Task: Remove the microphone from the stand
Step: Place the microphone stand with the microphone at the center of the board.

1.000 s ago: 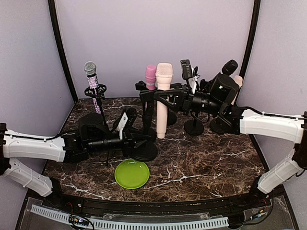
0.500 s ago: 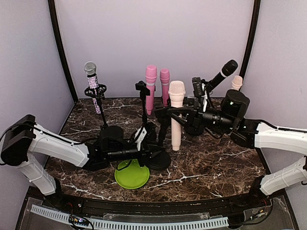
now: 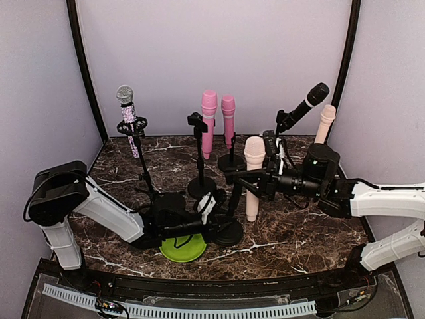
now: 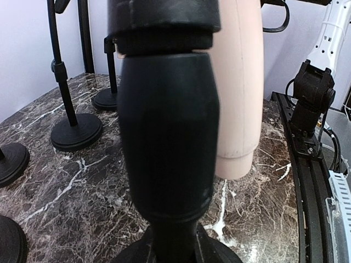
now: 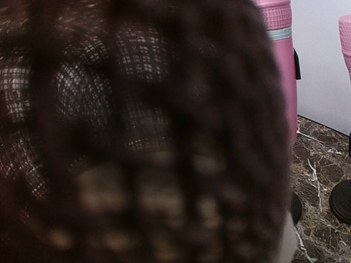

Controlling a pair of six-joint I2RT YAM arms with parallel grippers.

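Microphone first: a pale pink, rigid body with a mesh head. We judge it light enough for one claw. It is smooth and slightly tapering, so we think a loose grip could let it slide, and the head would likely dent if squeezed. We judge the straight middle of the body the best place to hold it. That is where the right claw has it, clenched around the body from the side. It stands upright, its lower end hanging just above the table, still in the stand's black holder. The left claw is clenched on the stand's post low down, just above the round base. A green plate lies against or just beside that base; we cannot tell which.
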